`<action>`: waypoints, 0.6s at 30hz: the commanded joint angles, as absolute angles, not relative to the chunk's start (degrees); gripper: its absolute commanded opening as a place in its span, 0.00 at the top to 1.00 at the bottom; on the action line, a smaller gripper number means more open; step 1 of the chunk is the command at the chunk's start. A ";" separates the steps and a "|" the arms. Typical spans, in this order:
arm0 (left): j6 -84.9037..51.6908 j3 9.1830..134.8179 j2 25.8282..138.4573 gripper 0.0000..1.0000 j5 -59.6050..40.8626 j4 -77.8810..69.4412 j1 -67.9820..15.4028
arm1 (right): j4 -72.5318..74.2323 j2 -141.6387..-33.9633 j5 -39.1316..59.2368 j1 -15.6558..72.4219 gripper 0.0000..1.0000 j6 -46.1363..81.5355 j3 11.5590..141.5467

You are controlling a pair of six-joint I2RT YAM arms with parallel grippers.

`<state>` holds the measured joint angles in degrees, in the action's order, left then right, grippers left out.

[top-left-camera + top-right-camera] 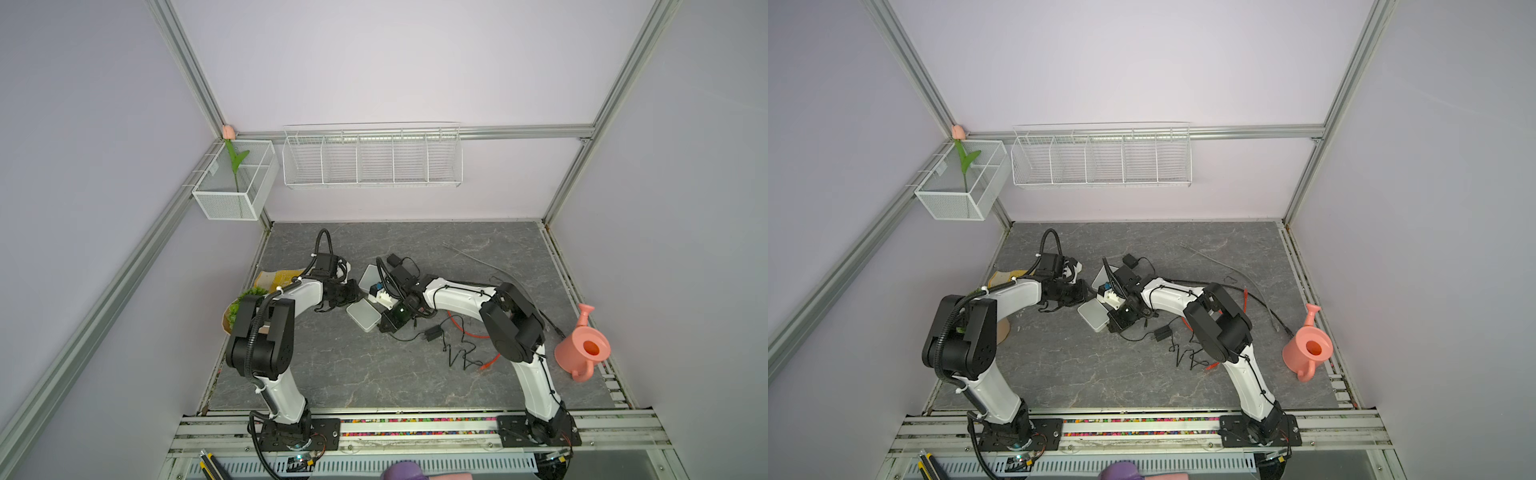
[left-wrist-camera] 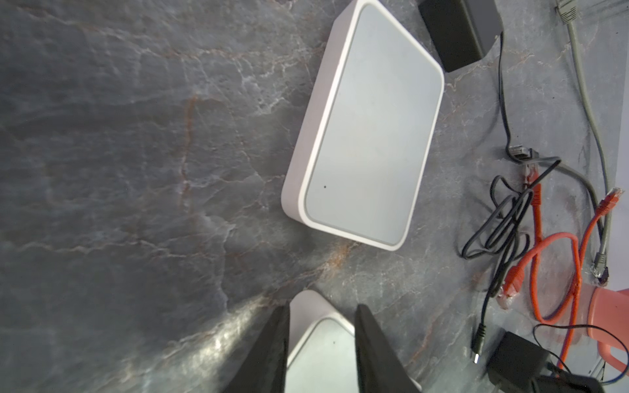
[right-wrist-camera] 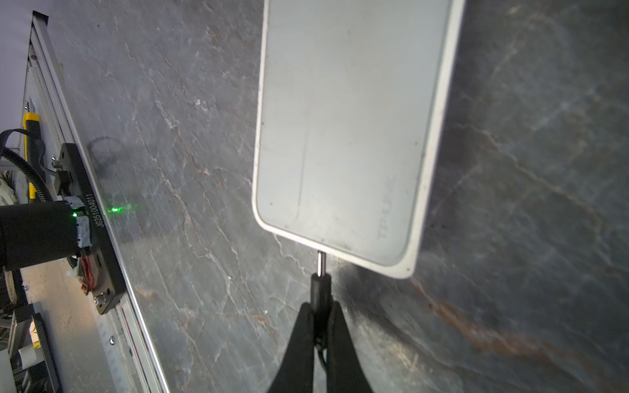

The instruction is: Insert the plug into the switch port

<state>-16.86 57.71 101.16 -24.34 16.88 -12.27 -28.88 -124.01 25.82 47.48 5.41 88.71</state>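
Note:
A white switch (image 1: 363, 316) lies flat on the grey table, also in the right wrist view (image 3: 347, 136). My right gripper (image 3: 320, 308) is shut on the black plug (image 3: 320, 285). The plug's bare metal pin meets the switch's short side near a corner, and the port itself is hidden. In both top views this gripper (image 1: 383, 327) sits at the switch's right end. My left gripper (image 2: 321, 307) straddles the opposite corner of the switch (image 2: 320, 343), jaws part open; in a top view it (image 1: 357, 296) is at the switch's far-left end.
A second white switch (image 1: 369, 276) lies just behind. A black adapter (image 1: 432, 332) with tangled black cord, orange cables (image 2: 537, 217) and a grey cable (image 1: 498, 270) lie to the right. A pink watering can (image 1: 579, 349) stands at the right edge. A paper bag with greens (image 1: 245, 305) is at the left.

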 commanded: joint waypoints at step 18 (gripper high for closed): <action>-14.54 56.82 102.42 0.65 -25.57 17.44 -11.80 | -29.79 -125.55 25.92 46.67 0.93 5.76 89.38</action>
<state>-15.94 57.69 101.69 -24.56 16.56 -12.25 -29.08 -124.99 25.76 47.22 5.63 89.06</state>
